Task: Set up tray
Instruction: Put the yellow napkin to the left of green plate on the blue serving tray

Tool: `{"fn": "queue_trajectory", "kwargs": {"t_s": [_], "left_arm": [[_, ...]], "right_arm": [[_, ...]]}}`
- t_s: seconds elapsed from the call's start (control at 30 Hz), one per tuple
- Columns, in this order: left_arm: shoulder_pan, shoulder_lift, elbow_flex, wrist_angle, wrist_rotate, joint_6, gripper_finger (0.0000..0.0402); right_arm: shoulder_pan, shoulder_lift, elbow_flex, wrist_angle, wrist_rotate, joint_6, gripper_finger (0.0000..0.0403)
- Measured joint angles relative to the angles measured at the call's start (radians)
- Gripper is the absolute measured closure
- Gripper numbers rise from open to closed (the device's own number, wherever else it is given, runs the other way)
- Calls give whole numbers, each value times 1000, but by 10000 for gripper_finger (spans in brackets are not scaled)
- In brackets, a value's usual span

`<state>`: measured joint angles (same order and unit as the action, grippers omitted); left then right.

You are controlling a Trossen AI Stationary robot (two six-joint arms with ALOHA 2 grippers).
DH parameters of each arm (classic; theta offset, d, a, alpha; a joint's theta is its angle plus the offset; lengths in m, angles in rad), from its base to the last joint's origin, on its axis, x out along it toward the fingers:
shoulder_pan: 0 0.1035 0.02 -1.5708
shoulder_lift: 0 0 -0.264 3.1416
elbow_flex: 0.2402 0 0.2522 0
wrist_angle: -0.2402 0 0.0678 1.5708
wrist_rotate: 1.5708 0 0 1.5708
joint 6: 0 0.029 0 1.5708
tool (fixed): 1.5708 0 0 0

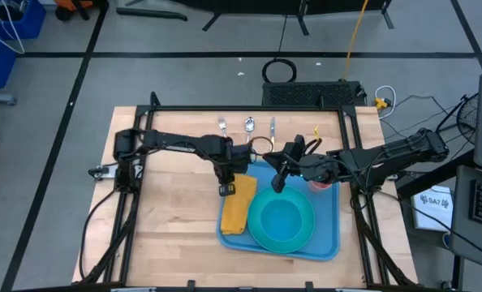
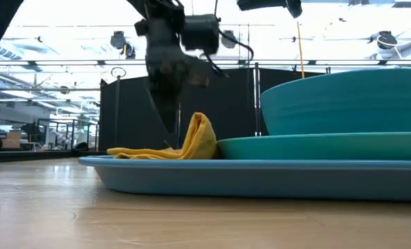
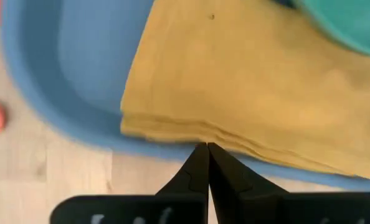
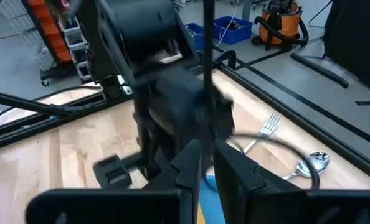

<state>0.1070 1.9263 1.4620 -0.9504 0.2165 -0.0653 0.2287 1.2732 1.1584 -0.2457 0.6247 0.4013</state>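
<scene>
The blue tray (image 1: pixel 326 243) lies on the wooden table with a round teal plate (image 1: pixel 281 223) on it. A folded yellow napkin (image 1: pixel 236 208) rests on the tray's left part, its left edge over the rim (image 3: pixel 79 134), and one part humps up (image 2: pixel 200 133). My left gripper (image 3: pixel 207 148) is shut and points down at the napkin's left edge (image 3: pixel 172 132). My right gripper (image 1: pixel 278 185) hovers over the tray's far part beside the left arm (image 4: pixel 166 93), its fingers a narrow gap apart and empty. A red cup (image 1: pixel 321 183) stands at the tray's far right. My left gripper's shut fingertips (image 3: pixel 200 152) come from above at the stacked folded edge of the napkin (image 3: pixel 191 135), where it lies over the tray's rim. Nothing shows between the fingers, and I cannot tell whether they touch the cloth.
A fork (image 1: pixel 222 124), a spoon (image 1: pixel 249 124) and a knife (image 1: pixel 272 125) lie in a row near the table's far edge. Bare wood (image 1: pixel 168 219) stretches left of the tray. The two arms stand close together over the tray's far side.
</scene>
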Motion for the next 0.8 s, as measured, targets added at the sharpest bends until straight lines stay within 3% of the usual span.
{"fn": "queue_trajectory", "kwargs": {"t_s": [0.27,0.53,0.8], "left_arm": [[-36,-171,2,57,100,-110,400],[-114,-93,0,99,161,-201,401],[-188,-37,0,236,308,-218,401]], "right_arm": [[0,0,0,10,0,-22,369],[-14,0,0,7,-1,-25,369],[-13,1,0,9,-4,-21,369]]}}
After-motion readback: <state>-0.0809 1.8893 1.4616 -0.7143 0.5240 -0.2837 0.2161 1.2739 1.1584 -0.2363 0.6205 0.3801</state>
